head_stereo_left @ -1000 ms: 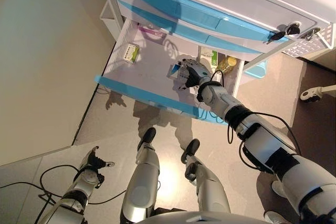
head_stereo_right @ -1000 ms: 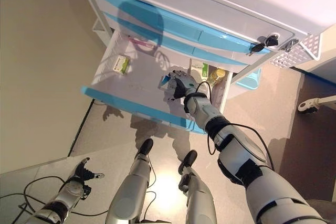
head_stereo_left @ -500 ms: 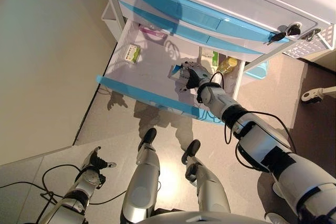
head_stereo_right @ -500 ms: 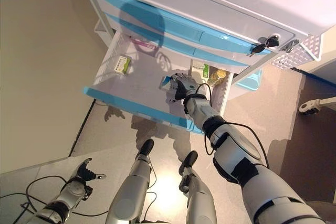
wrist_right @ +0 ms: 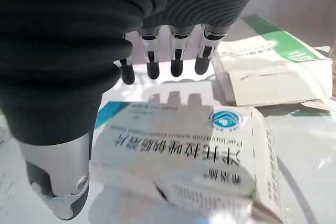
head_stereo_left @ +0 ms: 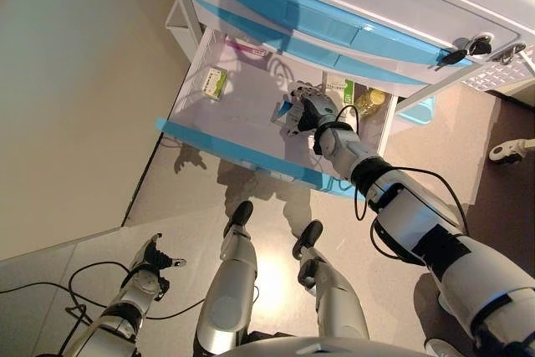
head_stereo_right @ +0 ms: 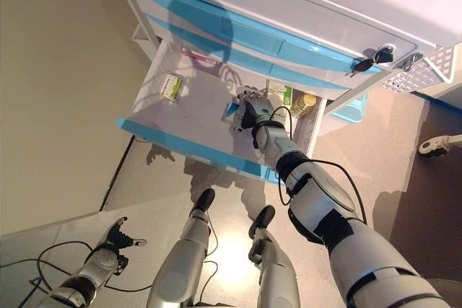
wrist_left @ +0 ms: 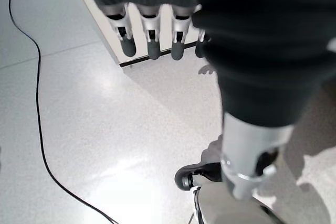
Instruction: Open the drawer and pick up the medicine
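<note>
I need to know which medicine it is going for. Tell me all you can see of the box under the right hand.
The box is a flat white carton with a blue-teal corner, a round teal logo and dark print. It lies flat on the open drawer's floor, near a green-and-white box. The right hand hangs over it, fingers straight, thumb beside its edge; contact is unclear.

Silver-grey arm segments join through black bands. Each hand, right hand [wrist_right: 79,66] and left hand [wrist_left: 210,19], wears a dark ribbed cover; silver fingers [wrist_right: 176,56] end in dark rounded tips.
</note>
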You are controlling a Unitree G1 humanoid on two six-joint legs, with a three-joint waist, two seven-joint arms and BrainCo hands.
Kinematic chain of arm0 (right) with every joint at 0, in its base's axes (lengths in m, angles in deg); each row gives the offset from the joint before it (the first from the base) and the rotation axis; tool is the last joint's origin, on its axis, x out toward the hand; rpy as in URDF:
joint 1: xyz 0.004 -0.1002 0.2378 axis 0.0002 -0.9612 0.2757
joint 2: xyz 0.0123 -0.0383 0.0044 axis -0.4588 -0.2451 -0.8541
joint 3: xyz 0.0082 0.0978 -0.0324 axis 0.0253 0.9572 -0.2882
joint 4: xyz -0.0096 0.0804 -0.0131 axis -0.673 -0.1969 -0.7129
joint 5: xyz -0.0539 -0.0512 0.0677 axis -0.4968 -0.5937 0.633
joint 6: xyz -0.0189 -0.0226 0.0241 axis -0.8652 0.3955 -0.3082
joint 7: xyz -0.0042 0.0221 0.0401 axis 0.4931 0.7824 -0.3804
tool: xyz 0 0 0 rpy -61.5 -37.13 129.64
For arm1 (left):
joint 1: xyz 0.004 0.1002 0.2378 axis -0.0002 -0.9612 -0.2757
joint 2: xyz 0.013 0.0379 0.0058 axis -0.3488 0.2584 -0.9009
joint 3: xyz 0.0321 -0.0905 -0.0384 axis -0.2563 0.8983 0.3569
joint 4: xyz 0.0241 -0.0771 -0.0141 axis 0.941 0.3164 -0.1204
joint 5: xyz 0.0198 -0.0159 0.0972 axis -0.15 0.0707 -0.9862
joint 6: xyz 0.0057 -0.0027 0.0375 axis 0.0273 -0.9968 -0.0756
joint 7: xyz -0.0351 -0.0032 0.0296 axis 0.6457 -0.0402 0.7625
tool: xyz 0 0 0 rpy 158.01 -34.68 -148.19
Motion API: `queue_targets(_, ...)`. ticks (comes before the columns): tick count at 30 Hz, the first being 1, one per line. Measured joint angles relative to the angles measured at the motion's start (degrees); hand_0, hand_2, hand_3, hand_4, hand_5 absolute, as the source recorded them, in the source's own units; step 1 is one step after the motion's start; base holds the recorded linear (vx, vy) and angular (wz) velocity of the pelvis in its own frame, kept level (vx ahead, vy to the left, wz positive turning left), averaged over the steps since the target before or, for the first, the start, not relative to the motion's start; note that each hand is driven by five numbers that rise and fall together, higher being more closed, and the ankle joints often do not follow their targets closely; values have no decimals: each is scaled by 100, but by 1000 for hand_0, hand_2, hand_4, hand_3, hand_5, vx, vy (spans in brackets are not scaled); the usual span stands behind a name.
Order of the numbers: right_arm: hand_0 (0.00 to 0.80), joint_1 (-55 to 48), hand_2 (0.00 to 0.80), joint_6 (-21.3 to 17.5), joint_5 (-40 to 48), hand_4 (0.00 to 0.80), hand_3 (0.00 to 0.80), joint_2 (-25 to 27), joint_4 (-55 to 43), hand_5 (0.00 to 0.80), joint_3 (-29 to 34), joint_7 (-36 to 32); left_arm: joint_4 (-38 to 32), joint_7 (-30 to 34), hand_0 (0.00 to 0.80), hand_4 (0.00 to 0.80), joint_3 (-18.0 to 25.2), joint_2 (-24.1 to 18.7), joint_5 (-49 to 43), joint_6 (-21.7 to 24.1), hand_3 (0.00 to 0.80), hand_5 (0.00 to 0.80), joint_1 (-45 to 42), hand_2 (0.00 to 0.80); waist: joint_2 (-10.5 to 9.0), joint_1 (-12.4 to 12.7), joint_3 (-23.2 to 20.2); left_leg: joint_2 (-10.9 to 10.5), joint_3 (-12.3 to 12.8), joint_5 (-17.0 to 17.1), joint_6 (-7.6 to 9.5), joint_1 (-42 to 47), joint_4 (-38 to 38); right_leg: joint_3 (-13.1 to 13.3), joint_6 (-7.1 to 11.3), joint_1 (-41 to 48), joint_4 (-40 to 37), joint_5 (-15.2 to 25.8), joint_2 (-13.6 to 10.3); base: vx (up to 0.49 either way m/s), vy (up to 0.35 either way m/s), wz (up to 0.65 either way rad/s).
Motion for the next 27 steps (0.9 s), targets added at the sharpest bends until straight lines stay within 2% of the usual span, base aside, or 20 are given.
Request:
queue_targets(14,0,238,0,38,15,0,0,73,309,0,-1,15,-14,-21,0,0,-260,45,155,4,0,0,87,0,101,25,63,-32,-137,92,-17,-144,-96,-23,20,-117,-3,-23,-2,6,-1,4)
queue_targets(18,0,248,0,62,13,0,0,110,365,0,-2,68,-12,-38,0,0,-273,132,157,3,0,0,165,0,169,13,109,-46,-170,109,-20,-213,-98,-24,22,-178,3,-22,-4,3,5,4)
queue_targets(27,0,251,0,78,-9,0,0,97,366,0,-1,115,-11,-45,0,0,-276,146,157,3,0,0,185,0,175,5,122,-46,-175,115,-20,-212,-102,-27,21,-177,5,-24,-4,0,0,0)
